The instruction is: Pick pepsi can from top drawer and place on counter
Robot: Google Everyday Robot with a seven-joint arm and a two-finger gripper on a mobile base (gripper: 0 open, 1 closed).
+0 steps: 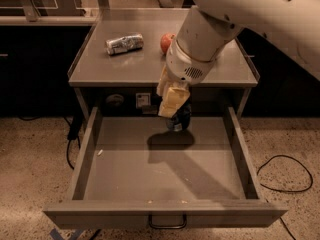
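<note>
The pepsi can (181,120) is a dark blue can hanging just under my gripper (174,109), near the back of the open top drawer (120,169). The cream fingers (172,100) are closed around its top, and the can is a little above the drawer floor, with its shadow below it. My big white arm comes in from the upper right and covers part of the counter (115,66). The counter stands directly above and behind the drawer.
A dented silvery can (124,43) lies on its side at the counter's back left. A red apple (166,42) sits beside my arm. The drawer has tall side walls and a front handle (167,223). A black cable (285,176) lies on the floor at right.
</note>
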